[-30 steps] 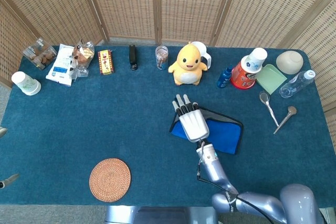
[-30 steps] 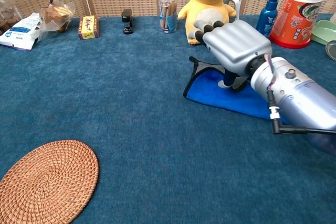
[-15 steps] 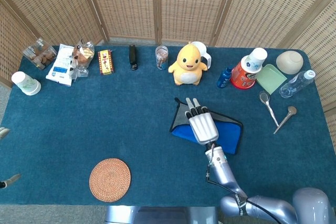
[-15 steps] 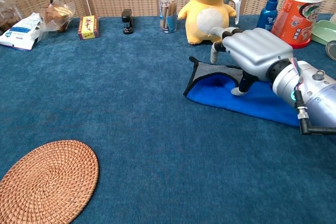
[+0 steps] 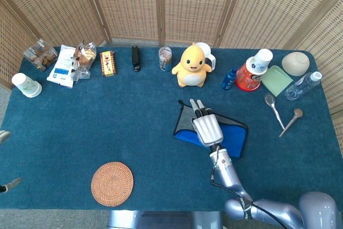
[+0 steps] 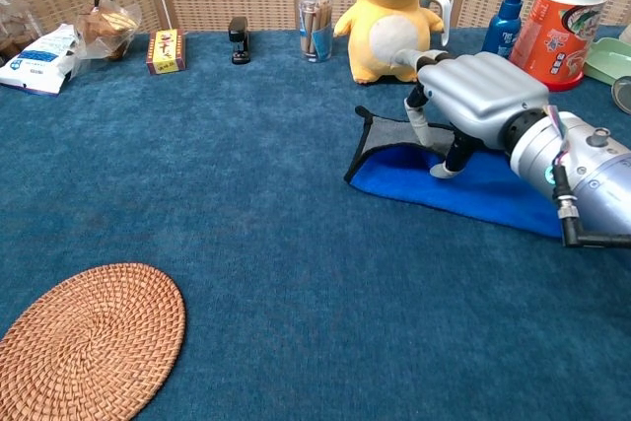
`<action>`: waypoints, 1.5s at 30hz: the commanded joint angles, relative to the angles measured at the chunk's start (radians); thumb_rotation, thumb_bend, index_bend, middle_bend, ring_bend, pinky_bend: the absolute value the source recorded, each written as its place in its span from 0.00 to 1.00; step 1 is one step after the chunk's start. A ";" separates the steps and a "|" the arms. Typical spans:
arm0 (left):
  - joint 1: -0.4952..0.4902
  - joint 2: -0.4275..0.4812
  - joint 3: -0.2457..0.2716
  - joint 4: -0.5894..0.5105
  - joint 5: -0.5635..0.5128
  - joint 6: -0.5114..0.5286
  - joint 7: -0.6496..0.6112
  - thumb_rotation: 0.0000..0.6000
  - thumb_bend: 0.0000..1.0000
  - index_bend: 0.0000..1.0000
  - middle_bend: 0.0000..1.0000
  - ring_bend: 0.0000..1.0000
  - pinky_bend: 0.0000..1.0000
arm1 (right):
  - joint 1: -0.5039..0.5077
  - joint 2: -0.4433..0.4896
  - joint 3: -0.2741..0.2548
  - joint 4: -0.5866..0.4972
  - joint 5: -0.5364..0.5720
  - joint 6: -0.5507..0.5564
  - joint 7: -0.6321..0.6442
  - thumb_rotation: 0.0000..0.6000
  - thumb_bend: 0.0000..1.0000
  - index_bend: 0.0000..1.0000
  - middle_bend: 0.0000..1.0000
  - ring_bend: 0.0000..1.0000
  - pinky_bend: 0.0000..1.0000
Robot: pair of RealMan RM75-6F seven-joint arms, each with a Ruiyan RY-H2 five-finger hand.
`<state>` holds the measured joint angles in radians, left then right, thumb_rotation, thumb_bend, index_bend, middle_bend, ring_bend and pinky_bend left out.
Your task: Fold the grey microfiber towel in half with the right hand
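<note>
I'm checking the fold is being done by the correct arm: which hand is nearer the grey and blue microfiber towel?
Right. The right hand is on the grey and blue microfiber towel, fingers at its grey flap. The left hand shows only at the left edge of the head view.

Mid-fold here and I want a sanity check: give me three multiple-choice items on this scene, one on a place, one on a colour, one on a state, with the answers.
1. Where does the woven coaster lie?
A. near edge, left of the towel
B. beside the plush duck
C. under the towel

2. What colour shows on the towel's upper face toward the near edge?
A. red
B. blue
C. green

3. How is the right hand placed?
A. lifted well clear of the table
B. fingers down on the towel
C. holding the spray bottle

Answers:
1 A, the coaster sits on the bare table near the front.
2 B, blue spreads below the grey flap.
3 B, fingertips meet the cloth in the chest view.
</note>
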<state>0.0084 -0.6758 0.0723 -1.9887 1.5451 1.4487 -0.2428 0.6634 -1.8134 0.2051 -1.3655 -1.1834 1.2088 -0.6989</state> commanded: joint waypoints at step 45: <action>0.003 0.012 0.003 0.012 0.013 0.010 -0.038 1.00 0.13 0.00 0.00 0.00 0.00 | 0.060 -0.049 0.001 0.084 -0.040 -0.023 -0.099 1.00 0.55 0.55 0.01 0.00 0.37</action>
<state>0.0117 -0.6640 0.0752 -1.9766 1.5581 1.4587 -0.2807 0.7199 -1.8577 0.2063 -1.2888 -1.2204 1.1861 -0.7947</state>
